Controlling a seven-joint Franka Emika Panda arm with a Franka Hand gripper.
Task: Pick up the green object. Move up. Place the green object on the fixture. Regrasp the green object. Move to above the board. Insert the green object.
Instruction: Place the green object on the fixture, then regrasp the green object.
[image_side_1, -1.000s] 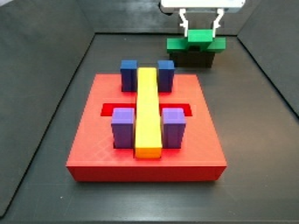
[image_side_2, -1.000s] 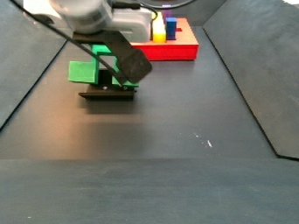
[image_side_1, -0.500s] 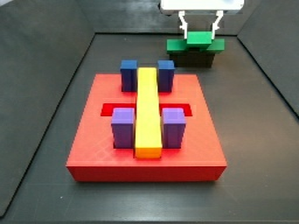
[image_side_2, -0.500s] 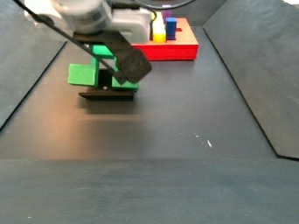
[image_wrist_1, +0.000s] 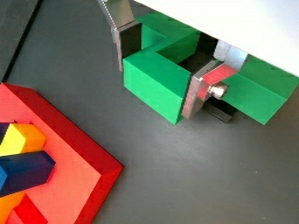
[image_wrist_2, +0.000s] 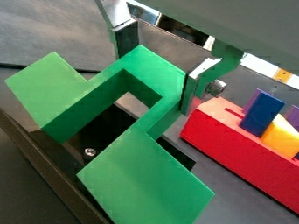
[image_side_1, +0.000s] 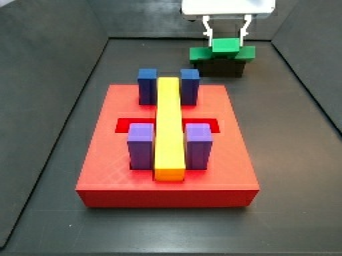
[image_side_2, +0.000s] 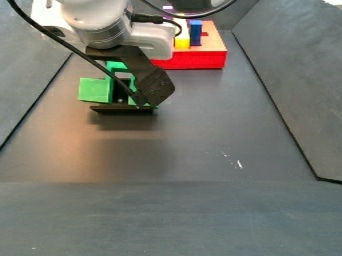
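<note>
My gripper (image_wrist_2: 163, 63) hangs at the fixture (image_side_2: 123, 106), well apart from the board (image_side_1: 167, 150), with its fingers (image_wrist_1: 214, 86) set either side of the raised centre block of the green object (image_wrist_2: 111, 122), which sits on the fixture. In both wrist views the plates lie against the block's faces, so I judge I am pinching the green object, though I cannot tell how firmly. This looks like setting the green object down on the fixture, to let go of it. To do it well I want the piece seated steadily on the fixture before I open and back away, so the piece does not twist before I regrasp it for the recess between the blue pair and the purple pair
</note>
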